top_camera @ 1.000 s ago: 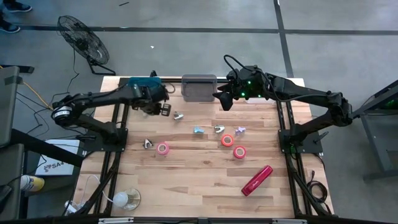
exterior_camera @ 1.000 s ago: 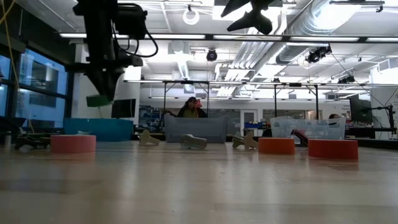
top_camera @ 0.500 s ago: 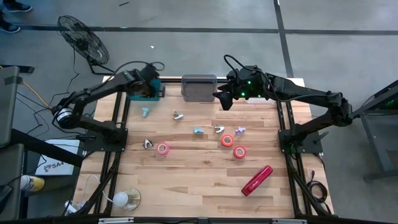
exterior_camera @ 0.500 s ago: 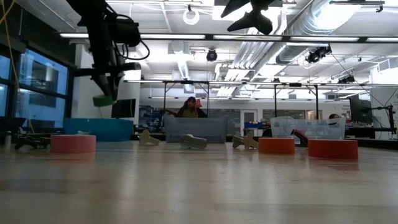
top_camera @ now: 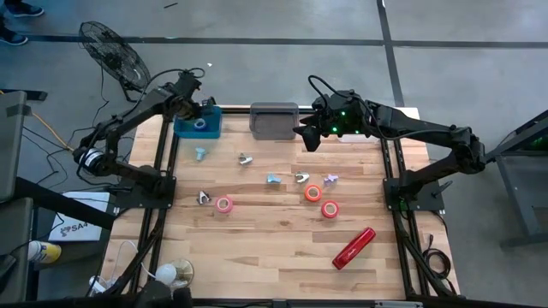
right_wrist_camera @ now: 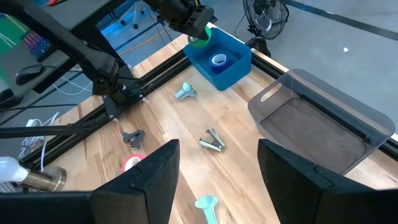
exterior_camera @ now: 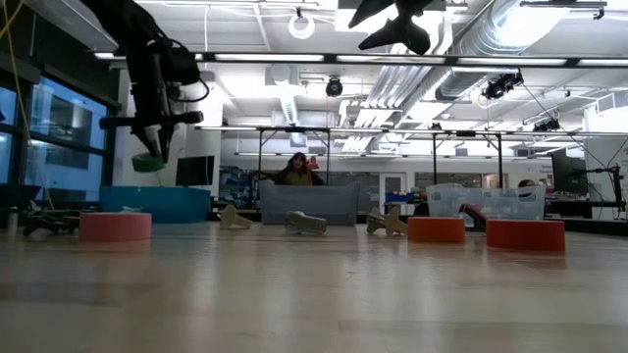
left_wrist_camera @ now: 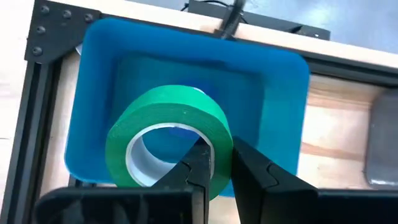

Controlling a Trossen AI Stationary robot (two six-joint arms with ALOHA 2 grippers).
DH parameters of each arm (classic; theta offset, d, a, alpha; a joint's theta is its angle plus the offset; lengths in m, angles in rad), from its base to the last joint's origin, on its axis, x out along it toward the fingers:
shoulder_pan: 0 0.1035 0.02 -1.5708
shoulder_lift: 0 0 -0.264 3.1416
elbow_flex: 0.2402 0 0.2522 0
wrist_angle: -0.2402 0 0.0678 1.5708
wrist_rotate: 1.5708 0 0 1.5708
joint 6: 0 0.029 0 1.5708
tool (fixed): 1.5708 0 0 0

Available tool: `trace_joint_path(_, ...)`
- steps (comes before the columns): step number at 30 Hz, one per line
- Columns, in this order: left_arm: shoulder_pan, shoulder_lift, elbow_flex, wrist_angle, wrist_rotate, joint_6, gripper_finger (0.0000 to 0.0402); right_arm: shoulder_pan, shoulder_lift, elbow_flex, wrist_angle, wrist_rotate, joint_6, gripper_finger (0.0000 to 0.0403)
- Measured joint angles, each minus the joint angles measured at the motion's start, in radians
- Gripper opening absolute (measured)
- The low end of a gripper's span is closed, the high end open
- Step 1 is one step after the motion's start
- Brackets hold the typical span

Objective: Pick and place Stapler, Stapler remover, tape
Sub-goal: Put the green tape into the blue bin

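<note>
My left gripper (top_camera: pixel 193 108) is shut on a green tape roll (left_wrist_camera: pixel 168 140) and hangs above the blue bin (top_camera: pixel 211 130) at the far-left corner; in the low view the roll (exterior_camera: pixel 147 163) is well above the bin (exterior_camera: pixel 155 203). A blue roll (right_wrist_camera: pixel 217 60) lies inside the bin. My right gripper (top_camera: pixel 308 138) waits open, raised beside the grey bin (top_camera: pixel 274 120). The red stapler (top_camera: pixel 354 247) lies flat near the right near corner. Pink and orange tape rolls (top_camera: pixel 223 204) (top_camera: pixel 312 192) (top_camera: pixel 330 208) and several staple removers (top_camera: pixel 246 159) (top_camera: pixel 273 179) lie on the table. My left gripper pinches the green roll's wall (left_wrist_camera: pixel 219 144), with one finger (left_wrist_camera: pixel 198 167) in the roll's hole and the other (left_wrist_camera: pixel 252 171) outside it. The fingers come from above, pointing down. The roll is lifted clear and lies roughly flat below the fingers, over the blue bin.
A clear bin shows at the table's far edge in the low view. A fan (top_camera: pixel 113 51) stands on the floor past the far-left corner. A person (exterior_camera: pixel 299 172) sits in the room behind. Bare wood (top_camera: pixel 274 248) lies along the near side.
My left gripper has carried the green roll a short way toward the far-left corner and now hangs over the blue bin; it has stayed shut on the roll. The right arm has kept still.
</note>
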Motion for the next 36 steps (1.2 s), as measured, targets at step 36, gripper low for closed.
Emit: trace_joint_path(36,-0.018,0.165,-0.001,-0.024,-0.1,0.032,0.0036,0.003,0.0,-0.001,0.0,0.023,0.016,0.0209)
